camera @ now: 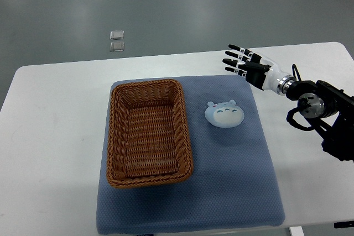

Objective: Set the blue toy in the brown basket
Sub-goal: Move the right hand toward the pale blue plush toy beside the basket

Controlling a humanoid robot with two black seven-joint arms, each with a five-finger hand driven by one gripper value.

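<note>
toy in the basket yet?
No, the toy lies on the mat right of the empty basket.

Pale blue toy (224, 115), brown woven basket (148, 132)

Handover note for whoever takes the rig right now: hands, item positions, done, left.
Right hand: open, fingers spread, holding nothing, above the blue mat's far right corner, beyond the toy.
Left hand: not in view.
Blue toy: on the mat, right of the basket, untouched.
Brown basket: on the mat's left side, empty.
Done: nothing placed yet.
Left: bring the right hand to the toy, grasp, lift, carry left, release into the basket.
</note>
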